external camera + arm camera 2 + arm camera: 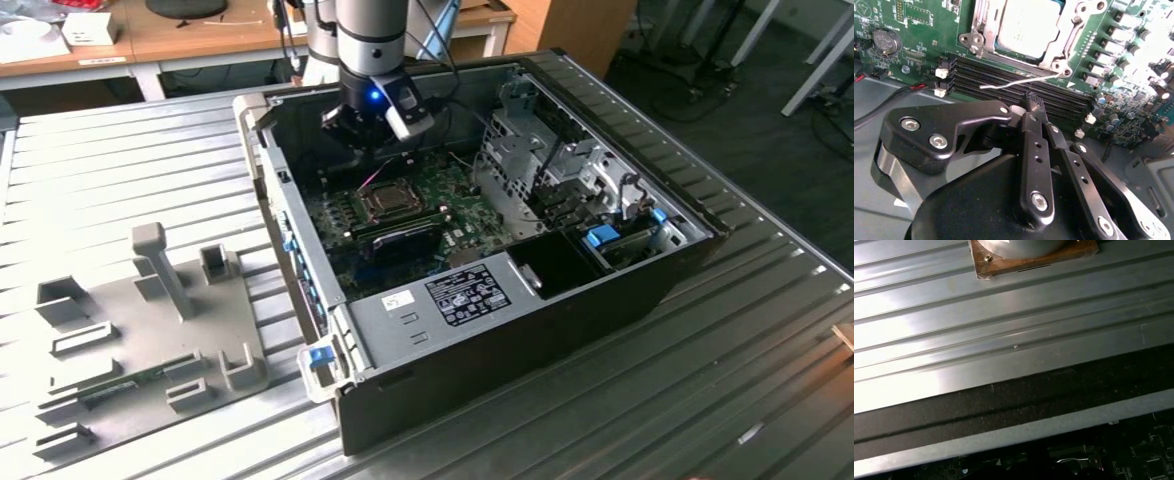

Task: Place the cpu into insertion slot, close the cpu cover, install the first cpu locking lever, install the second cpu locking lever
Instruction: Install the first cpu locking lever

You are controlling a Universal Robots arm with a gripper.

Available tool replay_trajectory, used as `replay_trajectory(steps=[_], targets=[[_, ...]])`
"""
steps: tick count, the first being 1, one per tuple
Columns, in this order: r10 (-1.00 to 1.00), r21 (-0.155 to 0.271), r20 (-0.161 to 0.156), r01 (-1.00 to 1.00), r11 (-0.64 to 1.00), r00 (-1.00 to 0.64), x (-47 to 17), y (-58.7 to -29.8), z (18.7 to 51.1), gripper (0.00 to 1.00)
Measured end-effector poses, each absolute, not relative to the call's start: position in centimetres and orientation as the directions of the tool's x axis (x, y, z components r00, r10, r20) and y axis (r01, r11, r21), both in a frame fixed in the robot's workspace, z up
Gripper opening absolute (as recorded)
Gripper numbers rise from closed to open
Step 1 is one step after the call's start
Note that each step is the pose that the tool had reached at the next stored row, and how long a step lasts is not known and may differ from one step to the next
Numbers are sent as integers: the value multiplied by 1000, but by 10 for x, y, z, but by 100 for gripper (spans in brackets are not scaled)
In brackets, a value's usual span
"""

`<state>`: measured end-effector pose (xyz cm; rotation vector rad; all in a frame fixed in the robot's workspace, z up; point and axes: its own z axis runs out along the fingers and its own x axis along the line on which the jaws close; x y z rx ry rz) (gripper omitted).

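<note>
The open black metal computer case [534, 330] holds a green circuit board [454, 215]. Mid-board, the dull silver square cpu [1026, 22] sits in the silver-bordered insertion slot [394, 202] under the shiny metal cpu cover [1063, 45], a thin wire lever [1009, 84] beside it. The case rests on a ribbed metal table [120, 160], with wooden desks [200, 40] beyond. Over the case's far end the black gripper [1030, 100] points down, jaws together, empty.

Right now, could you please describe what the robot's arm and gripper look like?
The arm is a silver-grey tube ending in a black wrist with a glowing blue light. The gripper is matte black, built of flat hinged links fastened with silver screws.
</note>
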<state>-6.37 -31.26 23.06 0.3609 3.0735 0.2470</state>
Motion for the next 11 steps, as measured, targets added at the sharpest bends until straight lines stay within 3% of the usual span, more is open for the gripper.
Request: replay_trajectory(steps=[11], targets=[[234, 162, -18, 228, 960, -972, -61, -313, 227, 10]])
